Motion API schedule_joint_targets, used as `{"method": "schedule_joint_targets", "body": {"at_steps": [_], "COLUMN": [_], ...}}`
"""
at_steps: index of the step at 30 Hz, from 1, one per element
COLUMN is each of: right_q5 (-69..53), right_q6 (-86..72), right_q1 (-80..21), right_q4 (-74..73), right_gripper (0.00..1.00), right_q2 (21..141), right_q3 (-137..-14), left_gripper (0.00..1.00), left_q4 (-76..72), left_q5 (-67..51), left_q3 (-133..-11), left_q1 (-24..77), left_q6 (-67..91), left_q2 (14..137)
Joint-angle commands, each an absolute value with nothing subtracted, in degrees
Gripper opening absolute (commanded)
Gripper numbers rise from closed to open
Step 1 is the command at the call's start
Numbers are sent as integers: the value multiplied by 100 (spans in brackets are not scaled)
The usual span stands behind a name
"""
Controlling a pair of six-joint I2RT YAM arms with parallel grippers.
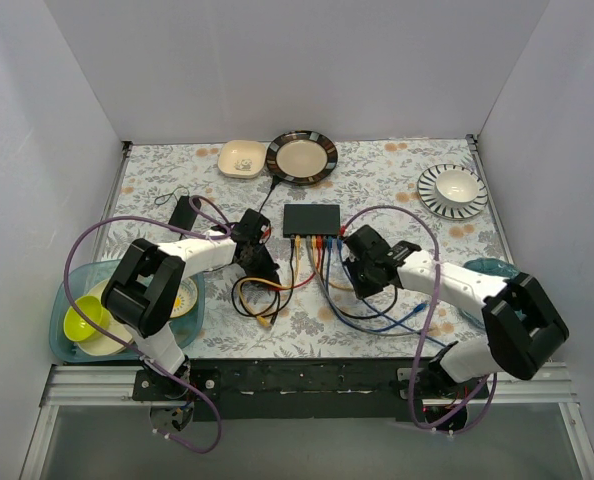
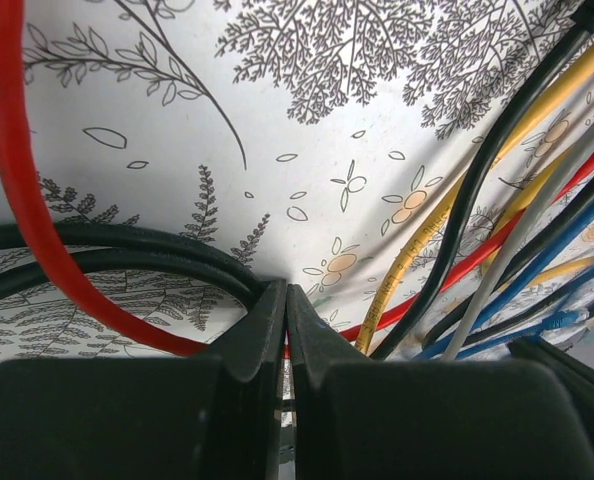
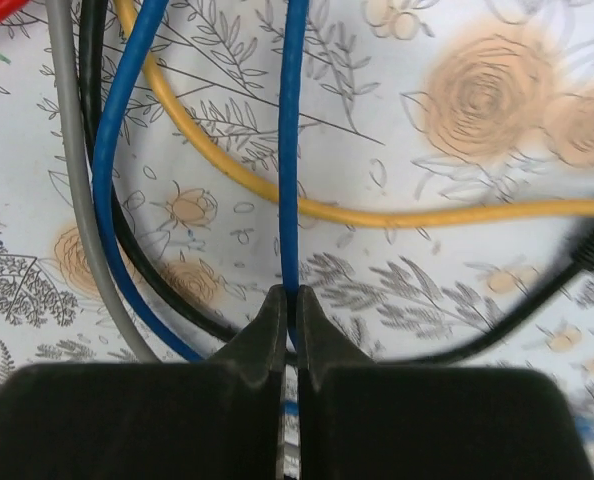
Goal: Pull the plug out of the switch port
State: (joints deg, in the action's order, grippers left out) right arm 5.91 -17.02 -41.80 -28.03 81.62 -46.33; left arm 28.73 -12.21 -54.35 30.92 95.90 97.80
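Flat dark grey switch (image 1: pixel 312 218) sits mid-counter (image 1: pixel 397 180), sockets on its 6 o'clock edge, coloured plugs (image 1: pixel 309 240) seated. I judge it light and apt to slide, the cords limp and slick. Best hold: the stiff plug boot. My right pincer (image 3: pixel 290 292) is clenched on the blue cable (image 3: pixel 293 150), left pincer (image 2: pixel 285 290) on the red cable (image 2: pixel 17 200).

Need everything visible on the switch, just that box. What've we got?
The switch is a flat, dark grey rectangular box with a plain smooth top, apparently plastic. It lies flat on the floral table cover, mid-table, long edges running left to right in the top view. Cables in yellow, red, blue and darker colours leave its near long edge toward the table's near side; the sockets are too small to make out. Nothing else visibly touches it.
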Motion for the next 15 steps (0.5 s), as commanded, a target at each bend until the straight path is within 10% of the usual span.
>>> {"method": "schedule_joint_targets", "body": {"at_steps": [1, 15], "right_q5": [1274, 905], "right_q6": [-1846, -2171], "right_q1": [-4184, -4175], "right_q4": [-3963, -2558], "right_gripper": [1, 1], "right_q2": [7533, 6257], "right_q3": [-5308, -5817], "left_gripper": [0, 1], "left_q4": [3067, 2357], "left_q5": [-967, -448], "left_q3": [-5634, -5915], "left_q1": [3085, 3024], "left_q6": [9483, 9808], "left_q2": [9756, 8386]}}
